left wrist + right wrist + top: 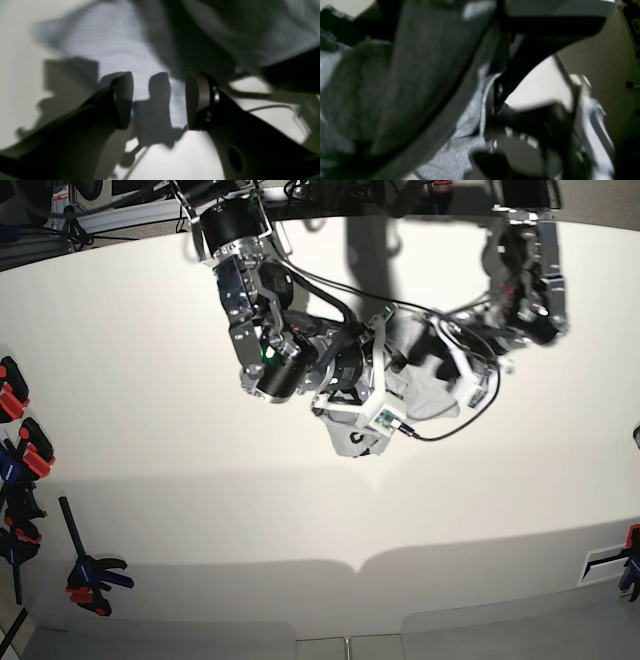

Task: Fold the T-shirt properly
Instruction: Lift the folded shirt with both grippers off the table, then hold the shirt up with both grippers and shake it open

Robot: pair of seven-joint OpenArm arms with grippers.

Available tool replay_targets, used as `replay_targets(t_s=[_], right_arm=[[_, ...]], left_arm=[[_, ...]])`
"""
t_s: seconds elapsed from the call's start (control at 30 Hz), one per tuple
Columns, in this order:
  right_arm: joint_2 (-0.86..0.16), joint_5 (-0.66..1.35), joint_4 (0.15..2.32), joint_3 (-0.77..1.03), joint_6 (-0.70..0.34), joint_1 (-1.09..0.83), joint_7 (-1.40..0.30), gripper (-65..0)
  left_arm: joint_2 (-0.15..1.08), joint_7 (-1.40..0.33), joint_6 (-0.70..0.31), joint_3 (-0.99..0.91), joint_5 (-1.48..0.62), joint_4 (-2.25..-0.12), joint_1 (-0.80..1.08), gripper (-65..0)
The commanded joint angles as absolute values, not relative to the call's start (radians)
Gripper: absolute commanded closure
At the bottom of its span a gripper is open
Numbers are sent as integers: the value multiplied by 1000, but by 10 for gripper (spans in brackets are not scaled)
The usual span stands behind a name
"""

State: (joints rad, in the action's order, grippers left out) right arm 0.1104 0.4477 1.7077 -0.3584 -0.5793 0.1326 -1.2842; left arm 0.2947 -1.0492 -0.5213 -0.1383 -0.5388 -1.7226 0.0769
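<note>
The T-shirt (425,395) is a bunched grey heap in the middle of the white table (200,510), partly lifted between both arms. A flap with dark print hangs low at its left. In the right wrist view the T-shirt (425,75) drapes right across the lens. My right gripper (495,100) is shut on a fold of it, its fingers mostly hidden by cloth. In the left wrist view my left gripper (160,100) stands open, nothing between its pads. The T-shirt (112,45) lies just beyond it. In the base view the left gripper (445,365) is at the heap's right side.
Orange and black clamps (20,440) lie along the table's left edge, and another clamp (90,575) sits near the front left corner. Black cables (470,420) loop off the arms around the heap. The table's front edge runs along the bottom.
</note>
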Motion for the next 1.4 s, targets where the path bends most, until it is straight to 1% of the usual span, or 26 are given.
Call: replay_targets(t_s=[0.0, 0.07, 0.13, 0.2, 0.3, 0.37, 0.43, 0.47, 0.5, 0.53, 0.63, 0.83, 0.97, 1.1, 1.17, 1.27, 1.33, 1.37], right_arm=[[119, 471, 1727, -360, -582, 152, -1258, 0], [121, 471, 1727, -360, -567, 152, -1256, 0], [130, 469, 1727, -360, -558, 152, -1255, 0], [149, 419, 1727, -360, -544, 152, -1235, 0], [157, 345, 1726, -360, -503, 153, -1205, 0], [157, 348, 1726, -361, -498, 152, -1210, 0], [157, 383, 1726, -375, -498, 152, -1213, -125], [157, 405, 1726, -384, -498, 152, -1221, -175], [157, 435, 1726, -395, -498, 152, -1237, -206], [157, 472, 1726, -406, -503, 152, -1257, -215], [157, 550, 1726, -434, -540, 152, -1275, -215], [157, 556, 1726, -437, -544, 154, -1238, -215], [157, 498, 1726, -427, -544, 166, -1238, -214], [157, 388, 1726, -376, -544, 199, -1233, -214], [157, 331, 1726, -328, -544, 220, -1196, -214], [157, 266, 1726, -225, -543, 250, -1074, -214], [157, 265, 1724, -148, -542, 262, -993, -213], [157, 273, 1715, -113, -542, 268, -978, -211]], left_arm=[[331, -1045, -505, -143, -549, -1763, 64, -309], [384, -1050, -461, -143, -529, -1804, 64, -309], [419, -1048, -426, -144, -435, -1838, 64, -309], [448, -1047, -356, -144, -345, -1865, 64, -309], [461, -1047, -267, -144, -276, -1904, 65, -309], [460, -1047, -258, -144, -273, -1923, 67, -310], [461, -1047, -259, -144, -273, -1935, 67, -310], [461, -1047, -259, -144, -270, -1938, 67, -310], [461, -1047, -258, -144, -270, -1939, 66, -310], [461, -1046, -258, -144, -270, -1939, 66, -310], [461, -1047, -259, -144, -270, -1939, 66, -310], [461, -1047, -259, -144, -270, -1939, 67, -310], [461, -1047, -258, -144, -270, -1939, 66, -310], [461, -1046, -258, -144, -274, -1939, 66, -310], [460, -1046, -257, -144, -329, -1939, 67, -310], [456, -1047, -260, -144, -490, -1939, 67, -310], [428, -1049, -261, -144, -614, -1939, 67, -310], [402, -1056, -263, -144, -693, -1939, 69, -310]])
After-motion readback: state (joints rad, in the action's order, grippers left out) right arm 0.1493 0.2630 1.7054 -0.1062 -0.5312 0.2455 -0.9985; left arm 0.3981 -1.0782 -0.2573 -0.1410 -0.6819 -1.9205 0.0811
